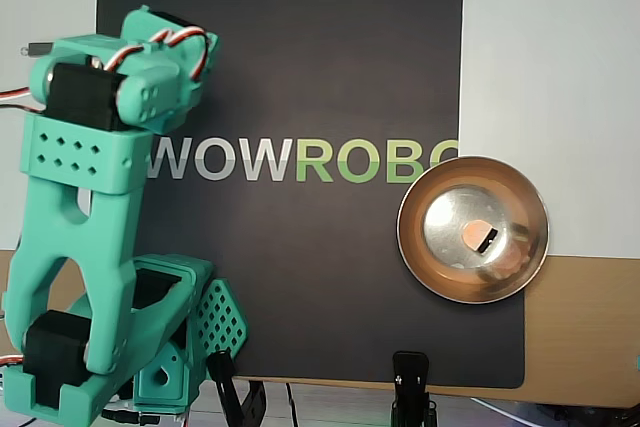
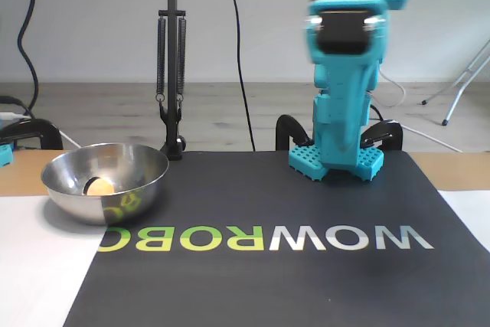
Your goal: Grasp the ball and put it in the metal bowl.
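Already we count the job done: the ball (image 1: 477, 236) lies inside the metal bowl (image 1: 416, 252), well apart from the arm; the claw's state we cannot tell.

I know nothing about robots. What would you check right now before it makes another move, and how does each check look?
1. Ball inside the bowl: ok, seen in both views.
2. Bowl upright, half on the dark mat: ok.
3. Arm away from the bowl: ok, at the opposite side of the mat in the overhead view.
4. Gripper open or shut: cannot tell, blurred in the fixed view.
5. Gripper empty: cannot tell.
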`<state>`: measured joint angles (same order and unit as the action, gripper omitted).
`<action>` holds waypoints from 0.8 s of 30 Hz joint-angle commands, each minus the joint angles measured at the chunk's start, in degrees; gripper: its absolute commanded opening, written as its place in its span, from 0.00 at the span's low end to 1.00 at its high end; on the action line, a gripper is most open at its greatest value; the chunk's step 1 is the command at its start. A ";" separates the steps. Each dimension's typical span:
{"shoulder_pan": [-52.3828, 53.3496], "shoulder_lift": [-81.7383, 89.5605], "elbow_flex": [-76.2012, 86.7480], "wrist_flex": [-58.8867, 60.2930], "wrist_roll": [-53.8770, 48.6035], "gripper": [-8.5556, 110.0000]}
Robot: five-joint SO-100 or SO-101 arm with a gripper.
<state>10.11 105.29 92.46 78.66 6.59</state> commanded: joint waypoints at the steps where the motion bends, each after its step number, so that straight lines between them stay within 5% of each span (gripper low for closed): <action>1: -2.29 2.11 0.00 -0.53 0.26 0.07; 10: -6.94 5.62 1.58 -1.67 0.35 0.07; 24: -12.66 29.71 39.46 -35.07 0.26 0.07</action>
<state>-1.85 128.85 126.74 47.72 6.59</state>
